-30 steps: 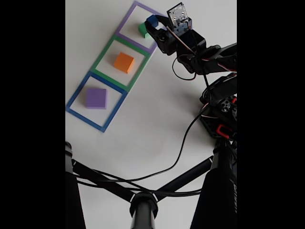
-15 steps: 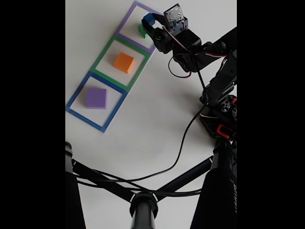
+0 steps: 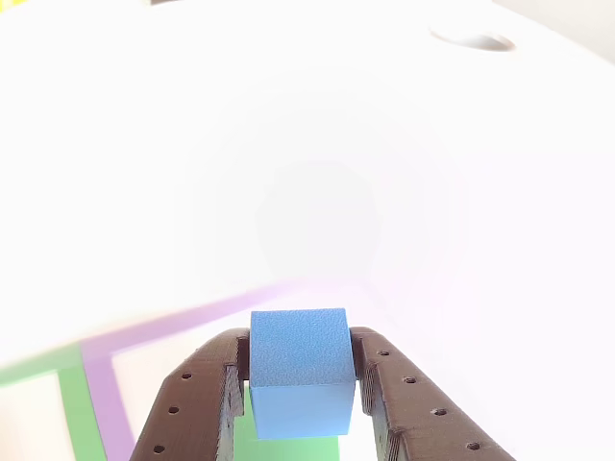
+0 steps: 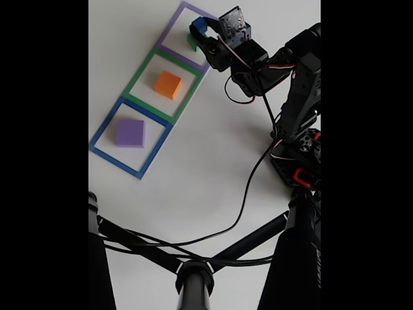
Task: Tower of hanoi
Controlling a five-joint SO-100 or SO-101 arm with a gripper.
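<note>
Since a second ago: your hand (image 4: 199,32) has carried the blue cube (image 4: 197,24) a little to the left in the fixed view, and the arm (image 4: 298,90) has stood up more over its base; the blocks on the worktop (image 4: 193,174) have not shifted.
Hand: closed on the blue cube, one finger (image 3: 207,403) against each side face, the cube (image 3: 299,370) sitting square between them in the other view.
Blue cube: held clear of the worktop, above the green block (image 4: 191,41), which shows in the other view as a green strip (image 3: 288,449) just under the cube.
Green block: in the purple tape square, at the far end of the row, mostly hidden by your hand in the fixed view.
Orange block: (image 4: 168,84) in the middle, green tape square (image 4: 141,76), well apart from your hand.
Purple block: (image 4: 130,133) in the near, blue tape square (image 4: 103,132), furthest from your hand.
Relation that matters: the orange and purple blocks lie nearer and to the left of your hand in the fixed view, along the line of the three squares; the orange block comes first, the purple block beyond it.
Judgement: unless you set the cube on the green block, you travel down that row, so keep it high enough to pass over the orange block.
Not clear: how high the cube hangs above the green block.
</note>
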